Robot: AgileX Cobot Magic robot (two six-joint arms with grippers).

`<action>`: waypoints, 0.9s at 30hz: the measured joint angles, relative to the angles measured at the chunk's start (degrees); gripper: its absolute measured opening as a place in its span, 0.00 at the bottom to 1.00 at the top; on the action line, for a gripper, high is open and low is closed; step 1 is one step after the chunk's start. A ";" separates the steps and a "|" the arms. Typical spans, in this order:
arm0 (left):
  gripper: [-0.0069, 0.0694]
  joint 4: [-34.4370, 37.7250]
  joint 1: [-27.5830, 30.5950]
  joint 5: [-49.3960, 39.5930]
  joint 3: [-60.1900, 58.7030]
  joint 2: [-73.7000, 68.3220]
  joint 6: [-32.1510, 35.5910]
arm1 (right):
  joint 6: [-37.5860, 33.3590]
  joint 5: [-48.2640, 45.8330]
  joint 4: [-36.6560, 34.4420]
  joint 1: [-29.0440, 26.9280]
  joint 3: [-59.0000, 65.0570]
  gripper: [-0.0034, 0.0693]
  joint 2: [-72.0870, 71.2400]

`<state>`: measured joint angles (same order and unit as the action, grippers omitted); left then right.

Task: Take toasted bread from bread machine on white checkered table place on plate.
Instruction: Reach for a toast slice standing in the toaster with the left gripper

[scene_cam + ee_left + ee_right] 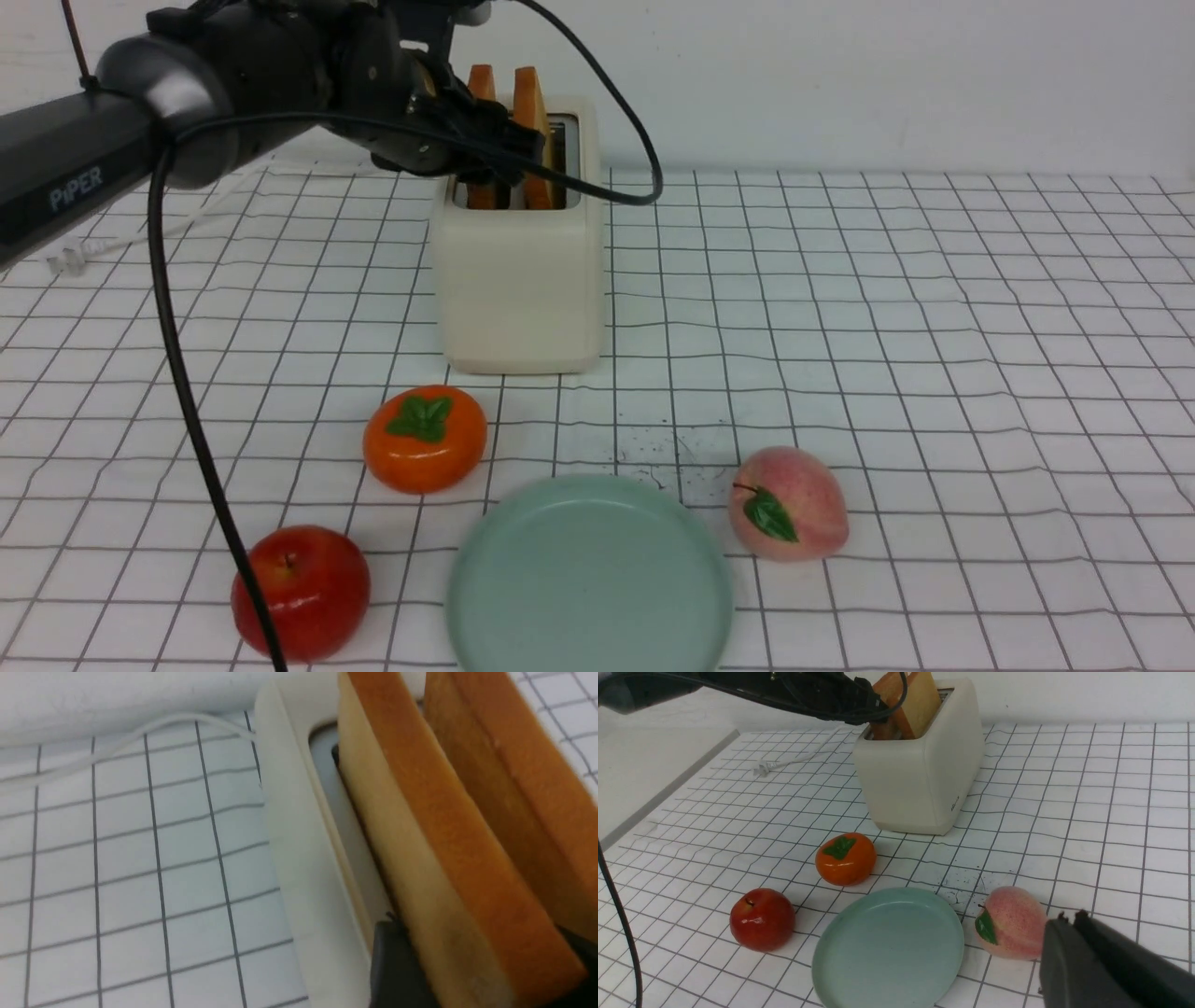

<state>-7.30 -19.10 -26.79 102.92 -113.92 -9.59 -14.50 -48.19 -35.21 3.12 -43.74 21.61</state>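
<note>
The cream-white bread machine [518,289] stands at the back middle of the white checkered table [934,373]. Two slices of toasted bread stand upright in its slots, the left slice [482,84] and the right slice [527,93]. My left gripper [495,140] is over the slots. In the left wrist view [479,928] its dark fingers [392,970] are closing around the nearer slice [420,835], with the other slice [514,788] beside it. The mint-green plate [588,579] lies bare at the front. My right gripper [1066,917] is shut and empty, held up high.
A persimmon [425,437] and a red apple [301,591] lie left of the plate, and a peach [789,502] lies to its right. The toaster's white cord [84,252] trails at far left. My left arm's black cable [187,392] hangs down over the left side.
</note>
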 joint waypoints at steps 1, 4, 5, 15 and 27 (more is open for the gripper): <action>0.56 -0.02 0.00 0.73 0.00 -0.02 -0.05 | 0.00 0.18 0.00 0.00 0.00 0.07 0.00; 0.56 -0.11 0.00 2.87 0.00 -0.06 -0.11 | 0.00 0.36 0.00 0.00 0.00 0.07 0.00; 0.56 -0.39 0.00 3.52 0.00 -0.06 -0.18 | 0.00 0.38 0.00 0.00 0.00 0.07 0.00; 0.33 -1.16 0.00 6.51 0.02 -2.35 -0.46 | 0.00 0.34 -0.75 0.00 0.00 0.09 0.00; 0.22 -1.16 0.00 7.82 0.02 1.15 -0.65 | -0.06 0.40 -1.74 0.00 0.00 0.08 0.00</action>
<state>-8.46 -19.10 -18.97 102.95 -112.77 -10.24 -14.56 -47.80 -36.95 3.12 -43.74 21.61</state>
